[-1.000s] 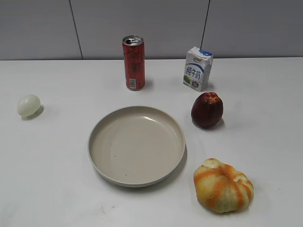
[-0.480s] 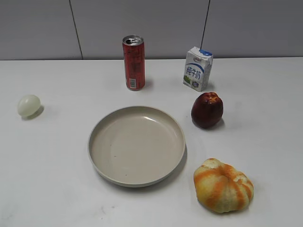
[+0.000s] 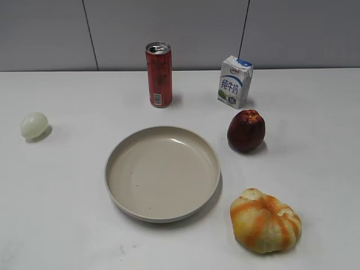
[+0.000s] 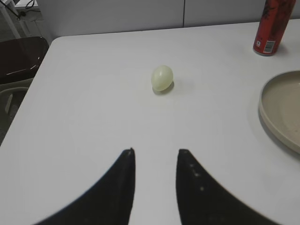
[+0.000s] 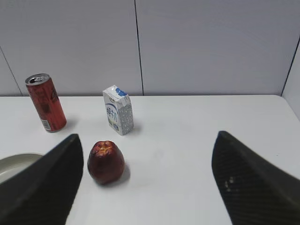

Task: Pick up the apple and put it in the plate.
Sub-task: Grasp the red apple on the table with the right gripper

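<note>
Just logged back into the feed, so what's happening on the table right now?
Nothing is being handled yet. The apple sits on the table to the right of the plate, which holds nothing. The right gripper is open wide and hangs short of the apple. The left gripper is open too, pointed toward the small pale ball. A red can, a milk carton and an orange ribbed fruit stand around the plate.

Light is bright, even and diffuse, falling from above onto the white table (image 3: 67, 225). Shadows are soft and short: the apple (image 3: 246, 130) throws a faint one toward its right, and so does the plate (image 3: 162, 172) along its right rim. No harsh glare shows. The exterior view is sharp; both wrist views are slightly softer, their near fingers dark and featureless.
</note>
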Robot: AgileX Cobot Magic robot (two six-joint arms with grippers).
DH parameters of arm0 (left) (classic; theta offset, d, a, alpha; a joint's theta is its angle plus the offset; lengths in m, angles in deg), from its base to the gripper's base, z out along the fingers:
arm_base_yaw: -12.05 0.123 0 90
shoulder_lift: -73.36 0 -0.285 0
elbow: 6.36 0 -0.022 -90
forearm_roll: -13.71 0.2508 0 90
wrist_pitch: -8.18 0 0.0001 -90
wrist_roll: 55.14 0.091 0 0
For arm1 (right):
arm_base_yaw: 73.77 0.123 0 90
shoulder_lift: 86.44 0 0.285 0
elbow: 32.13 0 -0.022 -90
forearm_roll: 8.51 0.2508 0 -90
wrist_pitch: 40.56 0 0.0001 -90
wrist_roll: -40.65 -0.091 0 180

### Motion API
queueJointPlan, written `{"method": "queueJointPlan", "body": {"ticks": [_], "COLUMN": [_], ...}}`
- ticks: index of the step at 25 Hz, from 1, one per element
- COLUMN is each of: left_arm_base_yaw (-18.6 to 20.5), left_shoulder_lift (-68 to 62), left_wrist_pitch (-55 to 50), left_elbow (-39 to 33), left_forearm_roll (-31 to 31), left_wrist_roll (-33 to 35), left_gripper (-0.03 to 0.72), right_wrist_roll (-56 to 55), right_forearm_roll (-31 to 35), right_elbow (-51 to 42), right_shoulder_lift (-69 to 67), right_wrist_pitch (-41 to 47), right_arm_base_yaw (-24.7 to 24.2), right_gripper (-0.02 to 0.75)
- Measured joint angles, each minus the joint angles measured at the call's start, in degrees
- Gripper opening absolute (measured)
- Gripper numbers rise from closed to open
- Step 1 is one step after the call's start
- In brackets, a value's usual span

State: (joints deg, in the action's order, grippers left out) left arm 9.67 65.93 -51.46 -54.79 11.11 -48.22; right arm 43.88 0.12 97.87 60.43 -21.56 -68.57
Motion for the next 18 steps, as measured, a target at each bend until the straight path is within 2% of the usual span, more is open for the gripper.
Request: {"method": "queueJointPlan", "body": {"ticks": [5, 14, 18], "left_arm_base_yaw": [0.0, 0.0, 0.0], "left_shoulder_lift": [0.0, 0.0, 0.0], "left_wrist_pitch": [0.0, 0.0, 0.0], "left_elbow": [0.0, 0.0, 0.0], "left_forearm_roll": [0.0, 0.0, 0.0], "left_wrist_roll": [0.0, 0.0, 0.0], "left_gripper": [0.239, 0.239, 0.239], "right_wrist_roll": [4.42, 7.06, 7.07], "right_forearm_roll": [1.98, 2.22, 2.22], "right_elbow": [7.45, 31.42, 40.71], "right_shoulder_lift": [-20.91, -57.61, -70.07], "right_wrist_pitch": [-0.39, 12.41, 14.5], "right_arm_base_yaw": [1.29, 12.43, 14.48], "right_gripper": [0.684, 0.675, 0.667]}}
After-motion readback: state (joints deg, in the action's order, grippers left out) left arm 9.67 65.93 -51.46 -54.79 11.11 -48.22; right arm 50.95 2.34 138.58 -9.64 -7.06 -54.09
